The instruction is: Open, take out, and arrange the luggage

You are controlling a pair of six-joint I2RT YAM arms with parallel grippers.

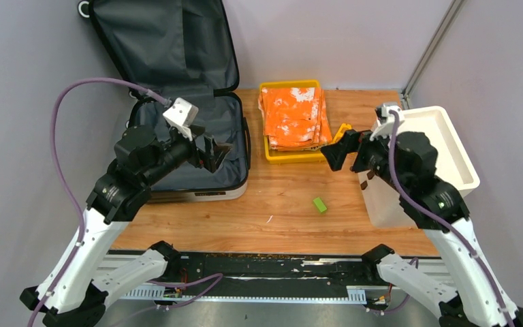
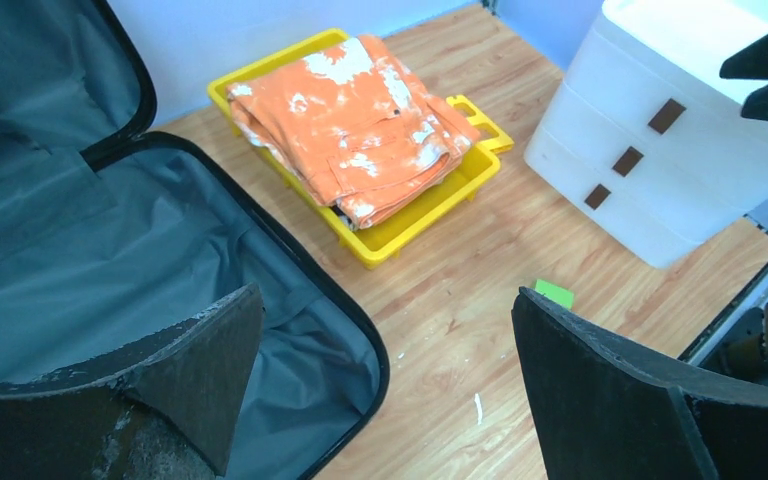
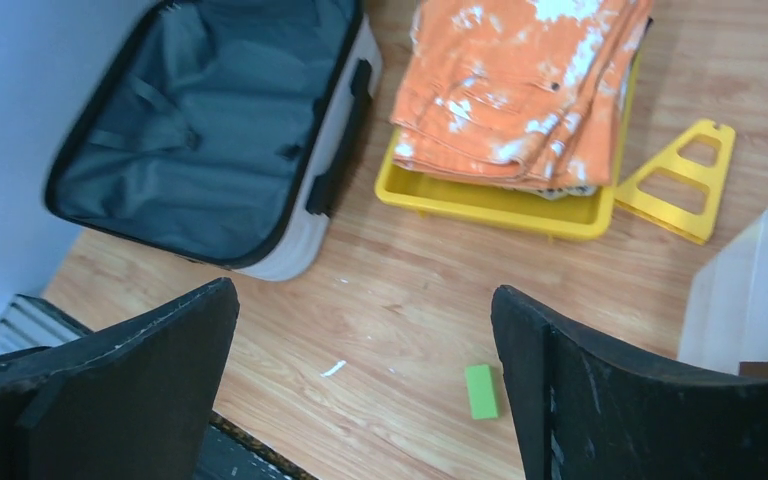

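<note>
Finds the luggage [image 1: 170, 48] at upper left of the overhead view, base flat on the counter [image 1: 279, 211], lid leaning back against the wall, inside bare. Records folded orange garments [image 1: 291, 116] stacked in the yellow tray [image 1: 293, 157] just beside it, presumably to keep them orderly. Notes left pincer [image 1: 218, 153] spread apart over the open base, holding nothing. Notes right pincer [image 1: 334, 150] likewise apart and unladen, near the tray's lower-right corner.

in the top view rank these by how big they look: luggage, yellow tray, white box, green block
1. luggage, open with its lid raised
2. white box, partly hidden but it looks bigger than the tray
3. yellow tray
4. green block, clearly the smallest
</note>
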